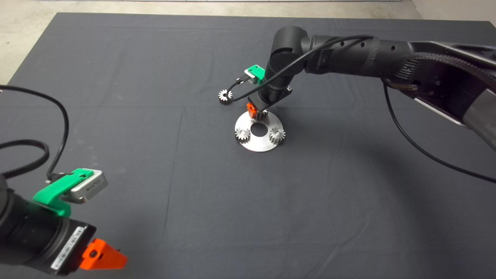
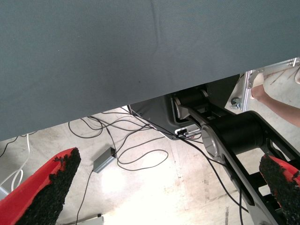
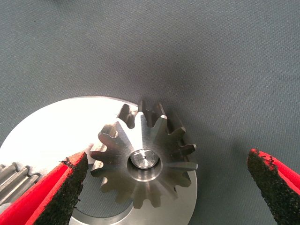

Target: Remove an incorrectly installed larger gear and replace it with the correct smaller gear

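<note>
The larger gear (image 3: pixel 143 159) sits on its pin at the far edge of the round steel plate (image 1: pixel 259 145), so nothing of the swap is done yet, by my reckoning. My right tool (image 3: pixel 164 187) hangs over it with its fingers spread wide, one pad (image 3: pixel 61 192) just beside the teeth, the other well apart from them, gripping nothing. Lifting this gear off comes first. The smaller gear (image 1: pixel 224 95) lies loose on the mat (image 1: pixel 155 97), near the plate, waiting to go on the freed pin. The plate also carries two small pinned gears (image 1: pixel 242 134) beside its centre hole. My left tool (image 1: pixel 102 255) waits at the bench's near left corner, spread wide and empty.
</note>
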Controlling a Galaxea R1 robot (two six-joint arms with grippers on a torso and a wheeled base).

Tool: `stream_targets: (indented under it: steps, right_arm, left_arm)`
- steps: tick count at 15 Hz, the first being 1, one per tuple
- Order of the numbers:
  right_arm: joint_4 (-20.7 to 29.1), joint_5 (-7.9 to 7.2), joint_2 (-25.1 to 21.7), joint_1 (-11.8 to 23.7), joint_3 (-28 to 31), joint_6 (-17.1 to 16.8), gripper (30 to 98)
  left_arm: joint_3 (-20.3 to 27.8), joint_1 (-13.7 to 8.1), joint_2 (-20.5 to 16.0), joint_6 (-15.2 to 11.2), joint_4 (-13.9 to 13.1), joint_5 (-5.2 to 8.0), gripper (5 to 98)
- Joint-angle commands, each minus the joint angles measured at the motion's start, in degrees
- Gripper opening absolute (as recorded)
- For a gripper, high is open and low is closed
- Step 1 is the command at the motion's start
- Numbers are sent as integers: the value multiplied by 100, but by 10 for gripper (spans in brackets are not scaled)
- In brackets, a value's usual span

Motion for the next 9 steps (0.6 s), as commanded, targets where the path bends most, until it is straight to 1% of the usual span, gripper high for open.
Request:
stream_targets:
  steps: [1, 9]
  right_arm:
    - [92, 15, 42, 134, 115, 7, 899]
    - [189, 29, 68, 134, 202, 2, 898]
  left_arm:
    - [99, -56, -31, -7, -90, 11, 983]
    - [99, -56, -35, -7, -90, 11, 983]
